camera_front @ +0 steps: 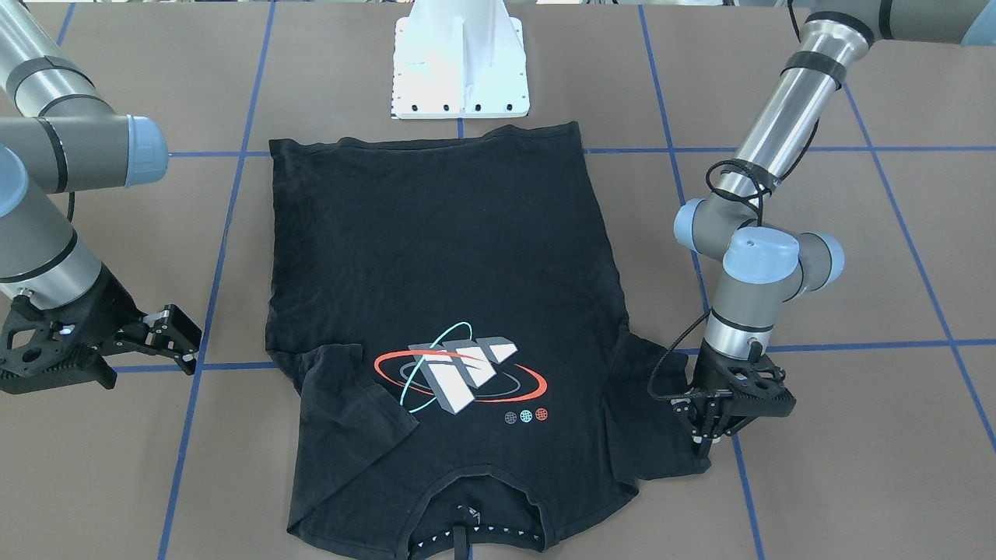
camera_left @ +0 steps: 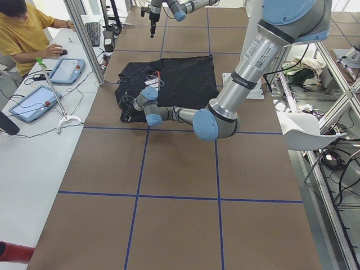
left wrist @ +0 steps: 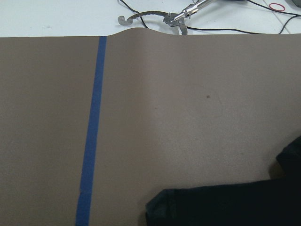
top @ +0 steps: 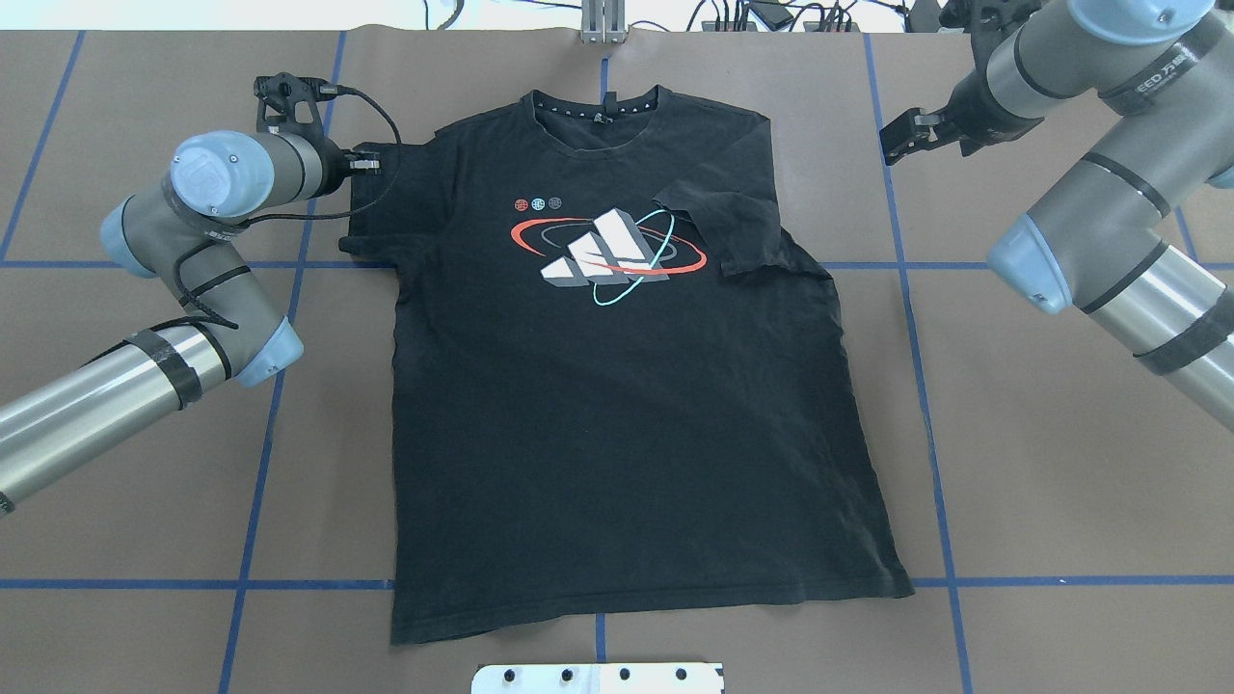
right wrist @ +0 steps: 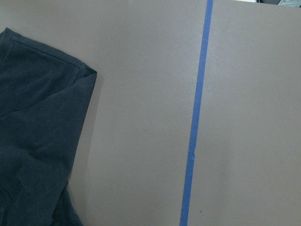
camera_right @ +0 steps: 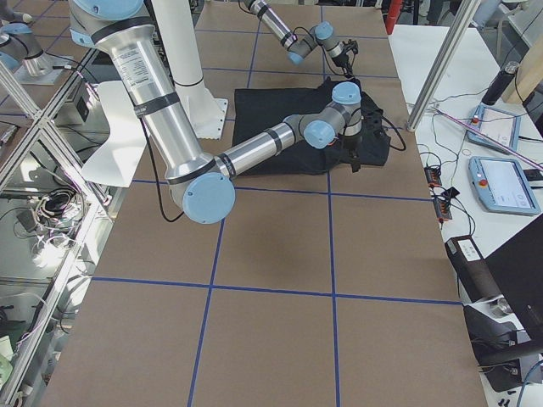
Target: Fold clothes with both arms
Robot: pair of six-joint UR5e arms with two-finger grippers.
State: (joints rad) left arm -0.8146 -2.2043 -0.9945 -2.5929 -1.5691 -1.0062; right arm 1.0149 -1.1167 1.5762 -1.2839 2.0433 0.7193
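Seat the left end effector (camera_front: 704,445), closed, squarely on the 4 o'clock sleeve (camera_front: 657,404) of the black cotton T-shirt (camera_front: 443,257); the right end effector (camera_front: 191,351) rests with fingers apart.

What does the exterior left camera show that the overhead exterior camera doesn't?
Only exterior left: a person in a yellow shirt seated at a white side desk with two tablet-like devices. Only overhead: the logo print in clear detail, and one sleeve folded inward to its edge. Both: the black T-shirt spread on the brown table, the left arm and the right arm.
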